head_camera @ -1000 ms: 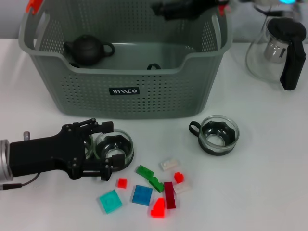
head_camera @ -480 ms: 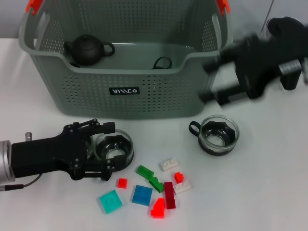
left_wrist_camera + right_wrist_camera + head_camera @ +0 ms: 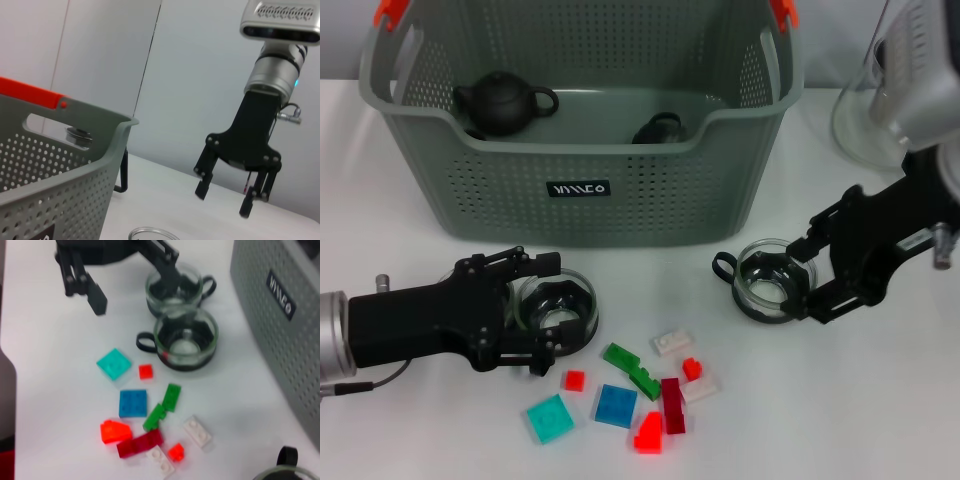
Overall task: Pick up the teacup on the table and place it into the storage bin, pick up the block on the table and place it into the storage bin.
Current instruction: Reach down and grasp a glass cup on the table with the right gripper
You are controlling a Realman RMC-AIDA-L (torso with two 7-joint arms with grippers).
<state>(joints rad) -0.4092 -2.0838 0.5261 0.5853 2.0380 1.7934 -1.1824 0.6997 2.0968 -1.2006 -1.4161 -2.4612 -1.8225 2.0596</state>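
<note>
Left gripper (image 3: 542,315): jaws are spread and empty, above near-left teacup (image 3: 558,310). Right gripper (image 3: 808,283): jaws open, empty, beside right teacup (image 3: 772,280), probably for next pick. Blocks (image 3: 650,385) are scattered on near surface (image 3: 840,410); storage bin (image 3: 580,130) is placed far.

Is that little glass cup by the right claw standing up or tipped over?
Upright: the teacup sits on the table, rim facing up, beside the open right gripper.
</note>
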